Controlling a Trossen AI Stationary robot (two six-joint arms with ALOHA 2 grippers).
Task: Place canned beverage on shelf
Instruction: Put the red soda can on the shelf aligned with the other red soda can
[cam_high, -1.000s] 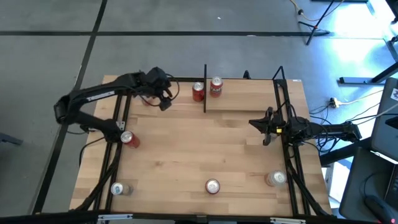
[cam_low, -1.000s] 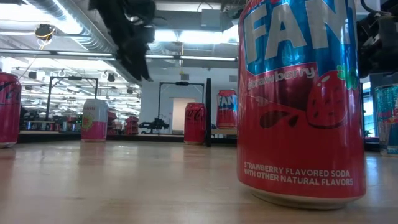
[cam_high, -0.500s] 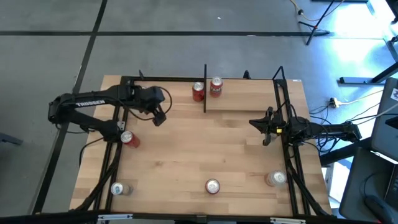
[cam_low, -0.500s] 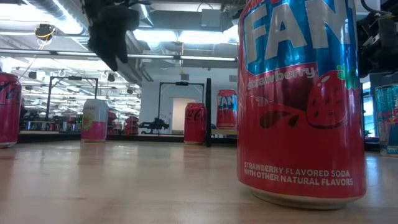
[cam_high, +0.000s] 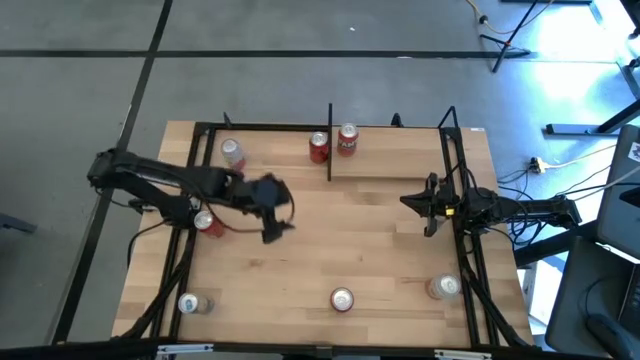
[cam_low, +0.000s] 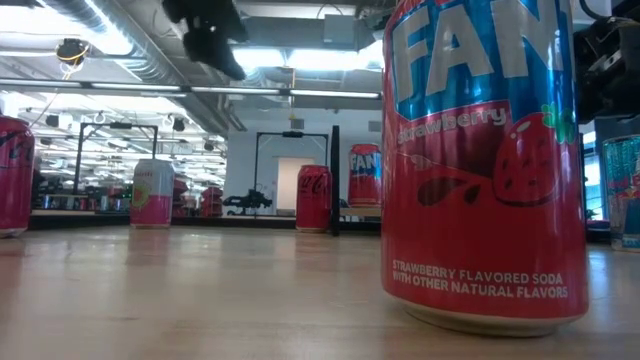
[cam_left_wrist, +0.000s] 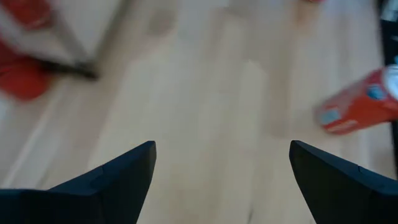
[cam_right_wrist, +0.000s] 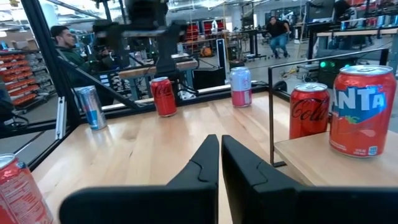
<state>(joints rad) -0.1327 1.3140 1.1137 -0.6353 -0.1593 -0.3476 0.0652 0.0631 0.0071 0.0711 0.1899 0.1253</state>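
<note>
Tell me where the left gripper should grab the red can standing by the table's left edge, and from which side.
Grip the red can across its round side wall, mid-height, probably coming level from the table's middle. It stands upright beside a black frame bar, so that side looks clearest. The left gripper, fingers open, hangs just right of it.

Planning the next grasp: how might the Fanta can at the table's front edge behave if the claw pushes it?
The Fanta can stands upright, so a high push may tip it. Once down, its round body would likely roll. Its glossy wall looks slippery.
</note>
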